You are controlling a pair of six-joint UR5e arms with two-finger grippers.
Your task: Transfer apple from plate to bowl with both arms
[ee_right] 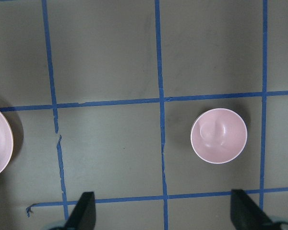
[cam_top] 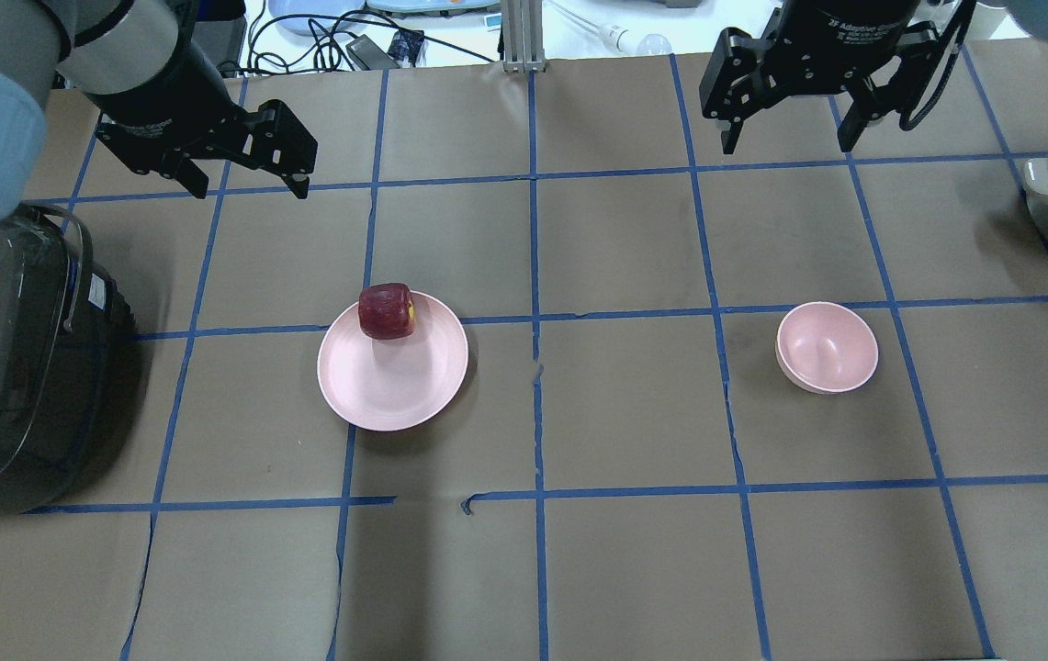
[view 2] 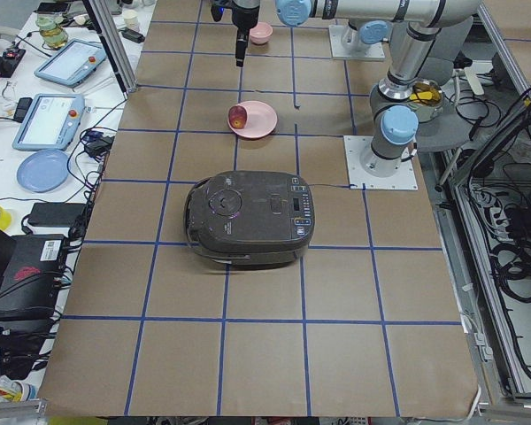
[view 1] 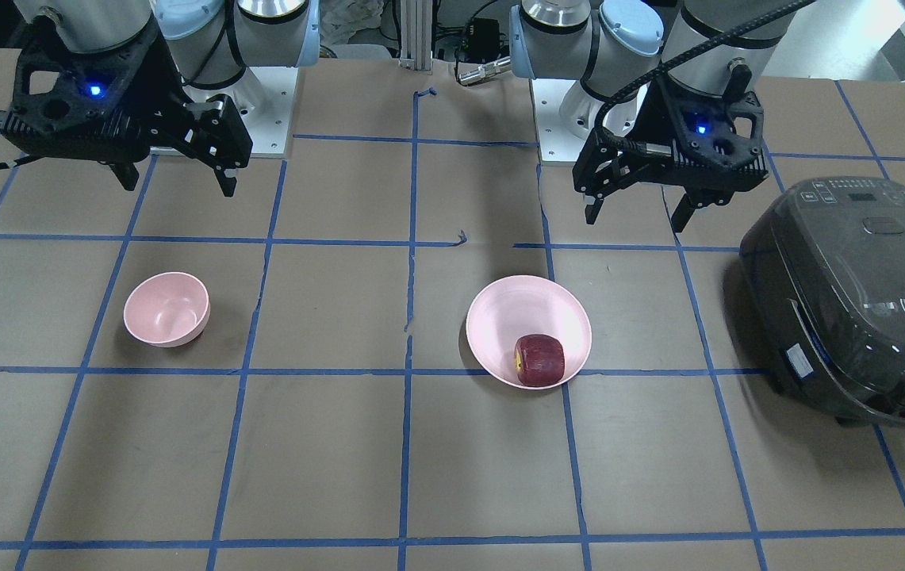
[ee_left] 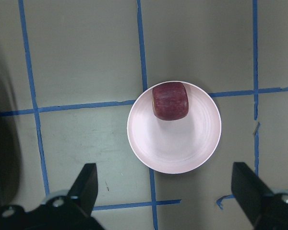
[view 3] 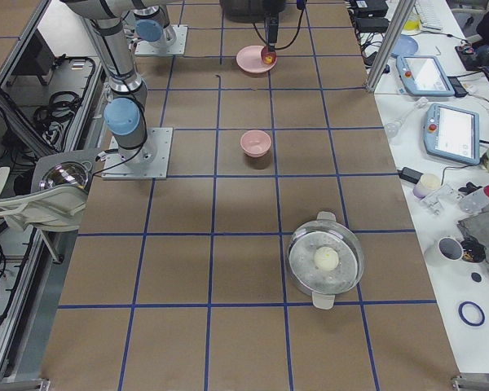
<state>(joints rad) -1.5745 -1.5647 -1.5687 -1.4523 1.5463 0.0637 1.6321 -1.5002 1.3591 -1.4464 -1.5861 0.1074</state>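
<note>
left pincer (cam_top: 253, 179) wide, right pincer (cam_top: 787, 140) too (both empty); best drop straight over the apple (cam_top: 386, 310), clearing the plate (cam_top: 395, 395) rim.

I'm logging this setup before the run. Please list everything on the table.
dark red blocky apple: 1, yellow patch, on the plate's edge away from the robot
wide shallow plate: 1, pale pink, table's left half
small deep bowl: 1, pale pink, empty, table's right half
rice cooker: 1, dark grey, table's left end
steel pot: 1, silver, right end, holding pale round item
paper-covered table: 1, brown, blue tape grid
left gripper: 1, black, open, raised over left half
right gripper: 1, black, open, raised over right half
</note>
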